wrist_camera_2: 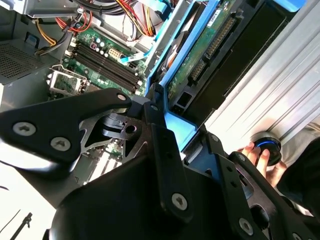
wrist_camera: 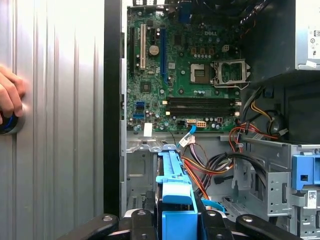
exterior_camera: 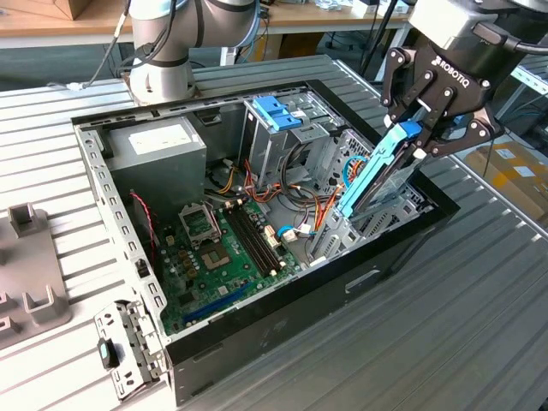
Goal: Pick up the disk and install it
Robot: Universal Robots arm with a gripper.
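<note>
The gripper (wrist_camera_2: 181, 129), its black linkage looming in the foreground, clamps the blue tab end of the disk (wrist_camera_2: 200, 52). The disk slants away from the fingers with its green circuit board and a blue side rail (wrist_camera_2: 172, 47) exposed. Beside it lies the motherboard (wrist_camera_2: 95, 47) of an open computer, showing black memory slots (wrist_camera_2: 107, 65) and a bare metal processor socket (wrist_camera_2: 64, 80). Red, yellow and orange cables (wrist_camera_2: 82, 20) bunch near the board's far edge. On the disk's other side runs a ribbed metal table (wrist_camera_2: 285, 80), where a person's hand (wrist_camera_2: 256, 156) rests its fingers on a round black knob (wrist_camera_2: 266, 146) ringed in blue.
</note>
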